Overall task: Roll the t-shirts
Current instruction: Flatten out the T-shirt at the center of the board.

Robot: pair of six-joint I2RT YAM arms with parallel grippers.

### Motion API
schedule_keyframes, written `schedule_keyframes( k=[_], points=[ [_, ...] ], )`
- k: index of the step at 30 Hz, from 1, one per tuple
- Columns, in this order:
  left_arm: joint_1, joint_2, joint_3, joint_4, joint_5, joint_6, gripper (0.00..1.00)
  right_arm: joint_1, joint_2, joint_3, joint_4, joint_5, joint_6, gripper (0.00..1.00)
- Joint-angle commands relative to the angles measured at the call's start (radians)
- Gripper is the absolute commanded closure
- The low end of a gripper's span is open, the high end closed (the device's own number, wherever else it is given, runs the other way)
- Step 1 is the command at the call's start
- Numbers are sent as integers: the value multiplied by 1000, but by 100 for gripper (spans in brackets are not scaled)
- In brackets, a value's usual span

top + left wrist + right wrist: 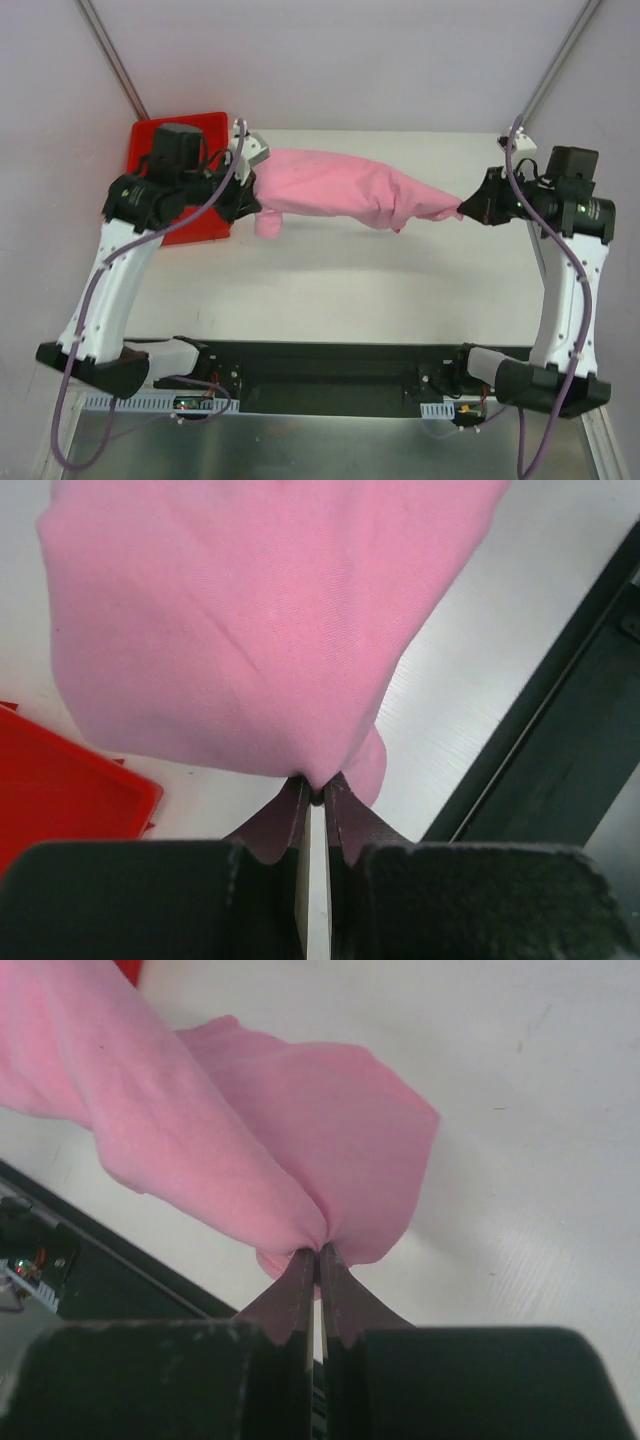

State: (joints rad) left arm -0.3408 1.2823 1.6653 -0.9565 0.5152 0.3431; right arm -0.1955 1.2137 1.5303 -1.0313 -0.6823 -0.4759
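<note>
The light-pink t-shirt (345, 190) hangs bunched and stretched between my two grippers, above the white table. My left gripper (256, 186) is shut on its left end; in the left wrist view the fabric (250, 620) fans out from the pinched jaws of that gripper (317, 792). My right gripper (462, 209) is shut on its right end; in the right wrist view the cloth (230, 1130) gathers into the closed tips of that gripper (319, 1252). A small fold droops below the left end. The neck label is hidden.
A red plastic tray (208, 130) lies at the back left, partly under my left arm, and shows in the left wrist view (60, 790). The white table (350, 290) ends in a black rail (330, 365) at the near edge. Metal frame poles stand at the back corners.
</note>
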Motion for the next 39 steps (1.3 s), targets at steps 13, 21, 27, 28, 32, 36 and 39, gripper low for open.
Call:
schedule_keyframes(
  k=[13, 21, 27, 28, 32, 36, 39],
  points=[
    [48, 578, 394, -178, -296, 120, 88, -5, 490, 270, -6, 231, 91, 60],
    [49, 457, 144, -136, -204, -36, 53, 183, 334, -26, -27, 136, -260, 54],
    [49, 365, -10, -133, -185, -44, 51, 386, 323, -217, 111, 210, -267, 53],
    [49, 359, -13, -136, -187, -42, 51, 408, 345, -194, 129, 223, -245, 51],
    [51, 321, -29, -146, -190, -36, 51, 450, 490, -70, 200, 295, -259, 49],
    [54, 293, -58, -154, -204, -38, 51, 481, 706, 86, 197, 305, -288, 48],
    [57, 275, -65, -163, -249, -10, 51, 513, 788, 171, 175, 305, -337, 48]
  ],
)
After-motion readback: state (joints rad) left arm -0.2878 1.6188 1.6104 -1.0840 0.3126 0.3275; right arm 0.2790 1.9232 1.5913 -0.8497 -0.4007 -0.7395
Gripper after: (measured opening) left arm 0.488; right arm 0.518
